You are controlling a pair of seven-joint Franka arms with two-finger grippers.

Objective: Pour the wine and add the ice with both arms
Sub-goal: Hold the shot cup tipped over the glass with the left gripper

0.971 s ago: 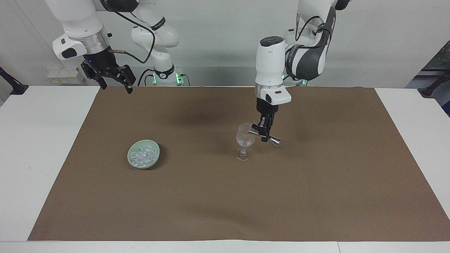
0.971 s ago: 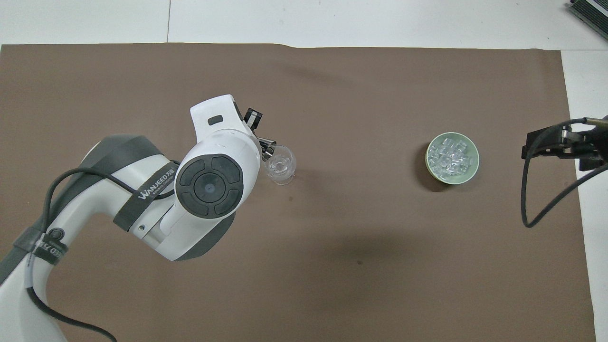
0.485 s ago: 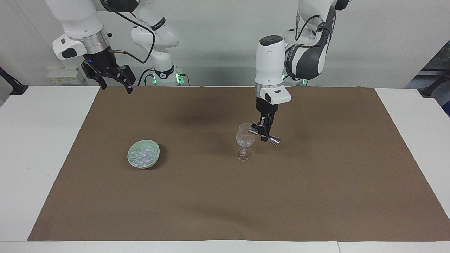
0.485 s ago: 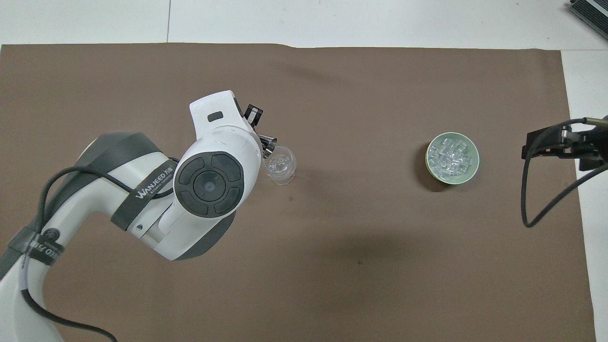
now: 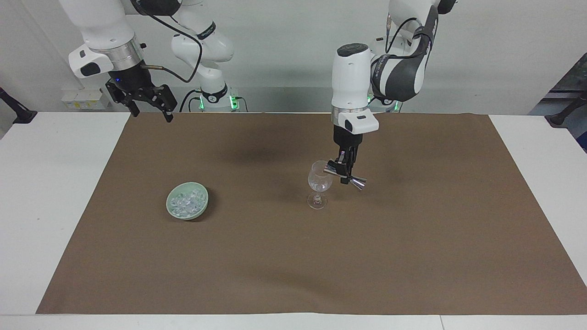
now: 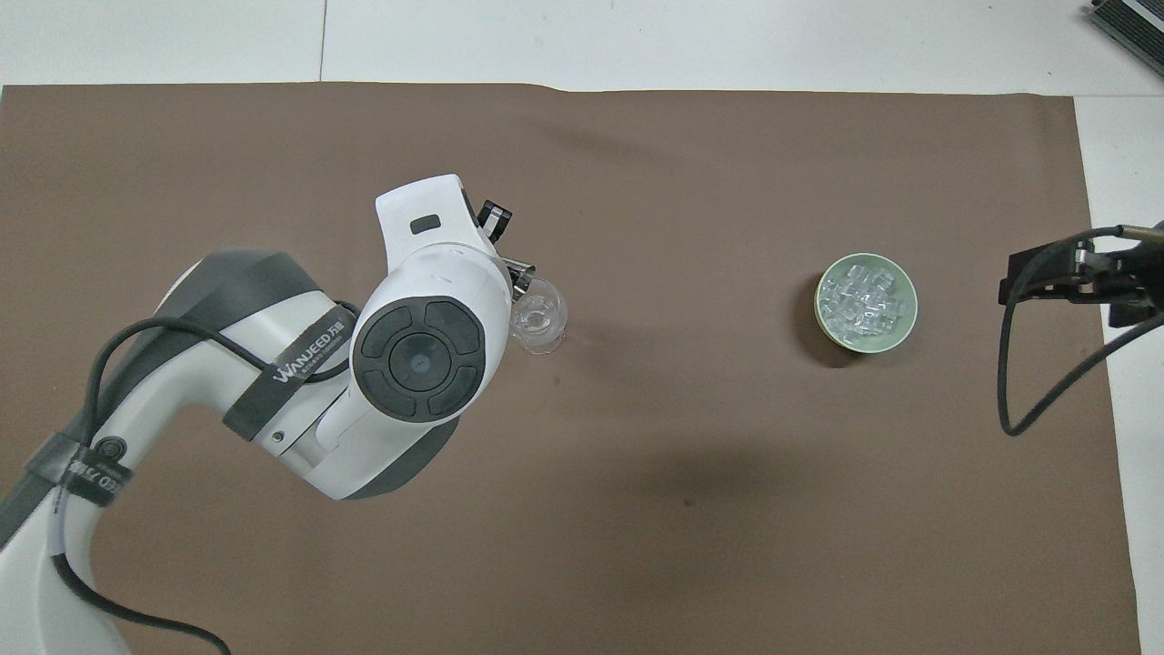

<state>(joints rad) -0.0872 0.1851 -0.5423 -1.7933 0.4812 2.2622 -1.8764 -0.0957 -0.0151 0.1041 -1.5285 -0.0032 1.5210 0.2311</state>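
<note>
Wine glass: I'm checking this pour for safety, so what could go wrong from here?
1. The left gripper holds the steel jigger tipped at the rim of the wine glass; a nudge sideways could topple the slim-stemmed glass.
2. The jigger's mouth sits at the rim's edge, so liquid may spill onto the brown mat.
3. The right gripper, open, waits away from the bowl of ice.

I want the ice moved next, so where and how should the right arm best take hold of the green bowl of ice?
Probably the green bowl by its rim, from straight above. It is low and wide, so its sides offer little hold, and the ice heaped in the middle leaves only the rim bare. The right gripper, its jaws open, waits high over the right arm's end of the table.
</note>
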